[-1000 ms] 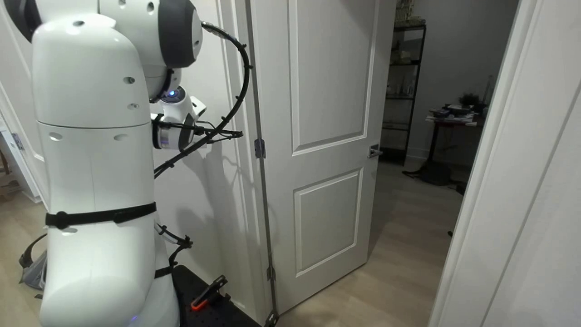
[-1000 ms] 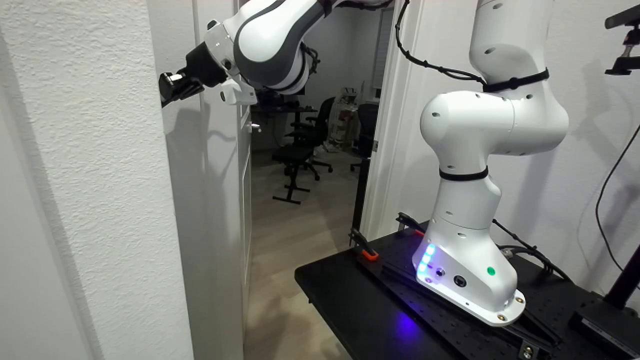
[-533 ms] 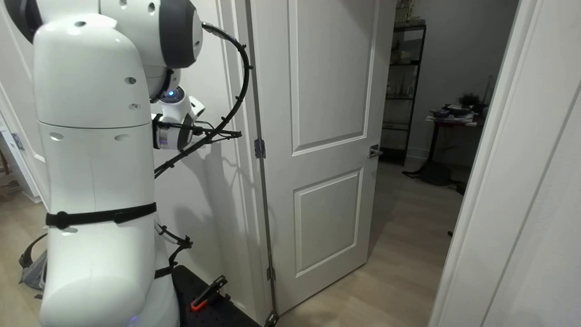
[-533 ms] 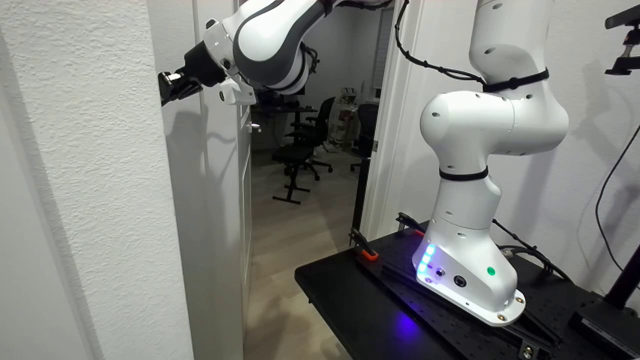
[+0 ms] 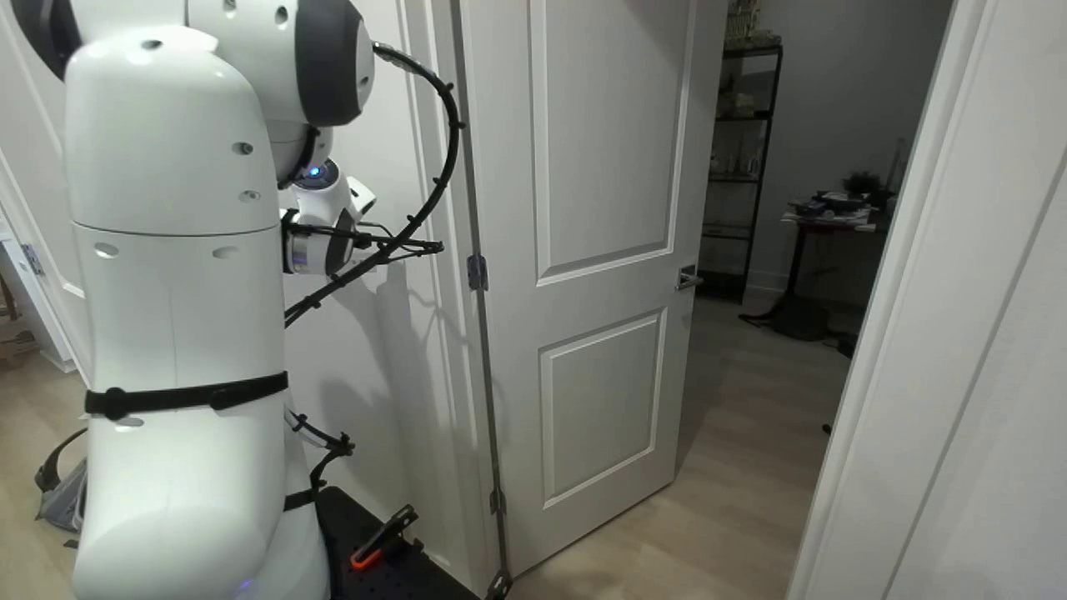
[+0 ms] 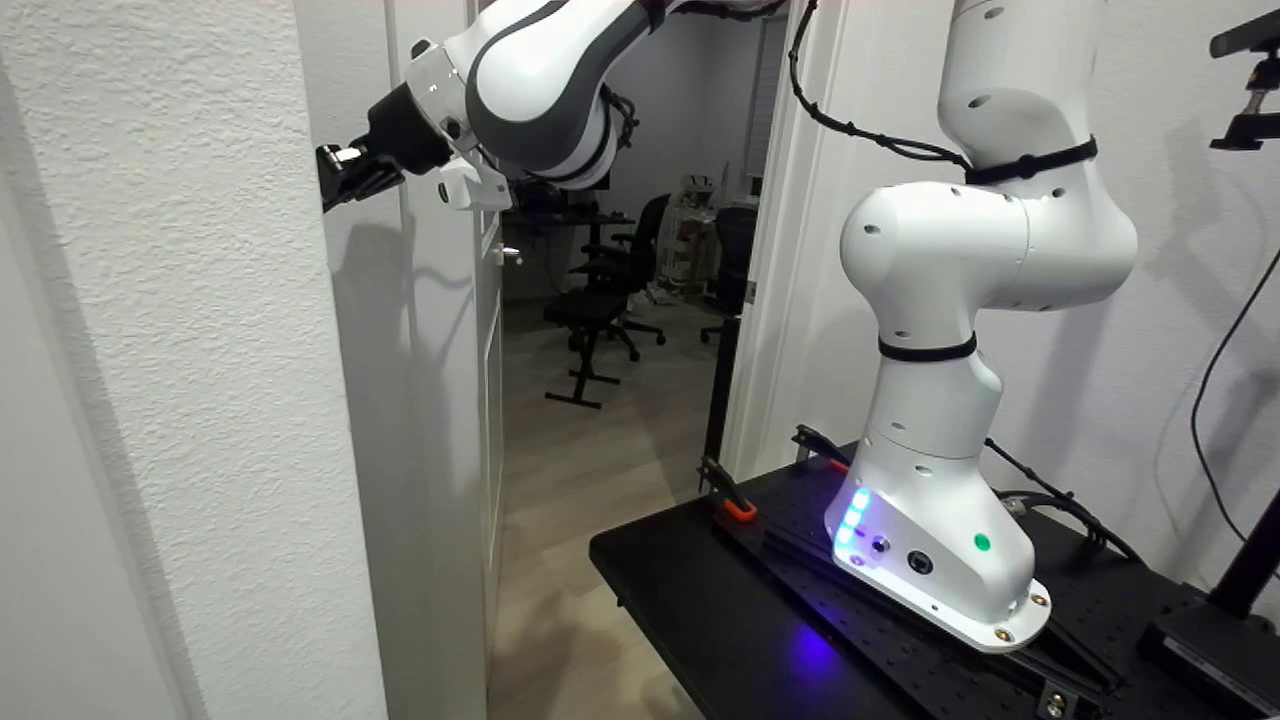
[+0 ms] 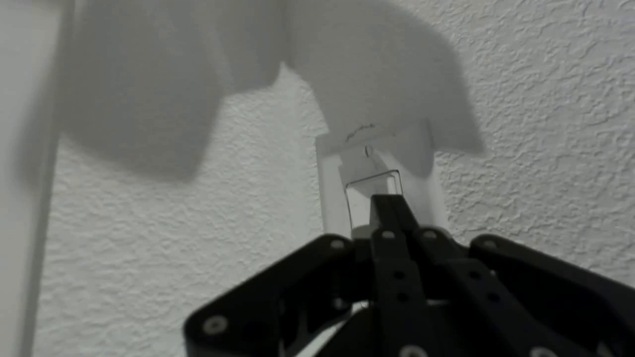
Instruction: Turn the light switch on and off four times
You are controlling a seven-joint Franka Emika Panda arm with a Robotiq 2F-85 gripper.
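On the textured wall (image 7: 188,238), the light switch (image 7: 360,203) sits within a white switch plate (image 7: 330,193), both slanted in the wrist view, with a small screw (image 7: 368,151) showing above the switch. The gripper (image 7: 390,199) fills the lower part of that view, its two dark fingers (image 7: 389,258) standing side by side, with just a thin seam between the tips. Those tips overlap the switch and hide part of it; whether they press on it or stop just short, I cannot tell. A broad shadow (image 7: 387,74) spreads over the wall and the upper part of the plate. In an exterior view the white arm (image 6: 530,90) stretches out to a near wall corner (image 6: 220,320), whose edge hides the ends of the fingers. The arm's base (image 6: 930,500), lit by a strip of blue lights (image 6: 852,520), stands on a black perforated board (image 6: 865,630) laid over a black table (image 6: 690,585), near a black clamp (image 6: 728,488) with an orange part. In both exterior views a white door (image 5: 600,300) stands ajar before a dim room (image 5: 842,83); inside that room are a dark office chair (image 6: 640,260) and a tall black shelf (image 5: 747,177).
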